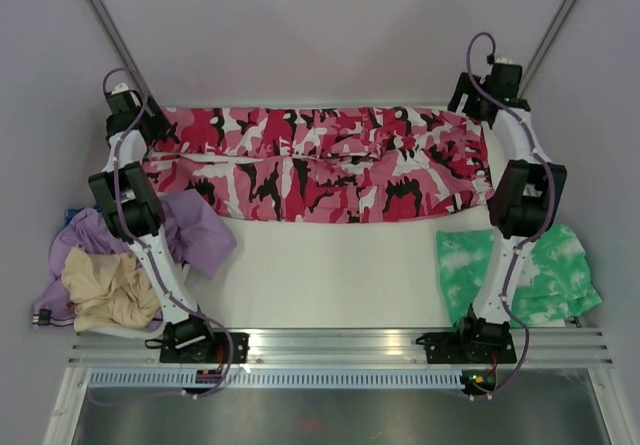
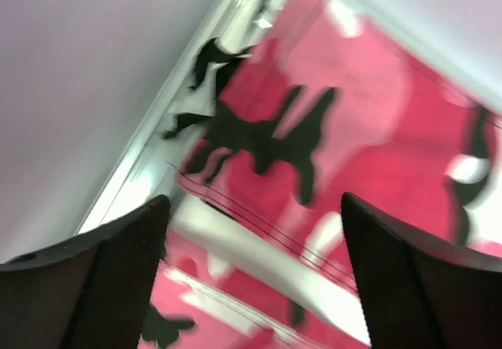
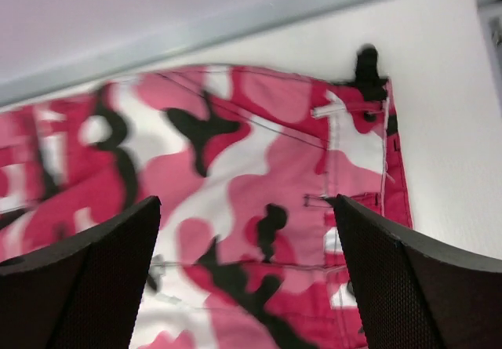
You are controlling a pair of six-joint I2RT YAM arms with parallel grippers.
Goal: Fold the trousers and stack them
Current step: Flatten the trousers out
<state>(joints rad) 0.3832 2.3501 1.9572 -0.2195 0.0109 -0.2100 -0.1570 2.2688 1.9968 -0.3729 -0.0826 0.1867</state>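
The trousers (image 1: pixel 320 165), in pink, red, white and black camouflage, lie flat across the far side of the table, lengthwise from left to right. My left gripper (image 1: pixel 152 130) hovers over their left end. In the left wrist view it (image 2: pixel 255 201) is open, its black fingers (image 2: pixel 102 286) wide apart above the blurred cloth (image 2: pixel 329 129), holding nothing. My right gripper (image 1: pixel 470 105) is over the right end. The right wrist view shows it (image 3: pixel 245 201) open above the waistband part of the trousers (image 3: pixel 259 169), with nothing between its fingers (image 3: pixel 408 286).
A lilac garment (image 1: pixel 200 233) and a beige one (image 1: pixel 105 287) are heaped at the left by the left arm. At the right lies a green-and-white tie-dye garment (image 1: pixel 545 265), partly under the right arm. A metal rail (image 1: pixel 340 345) runs along the near edge. Walls enclose the table.
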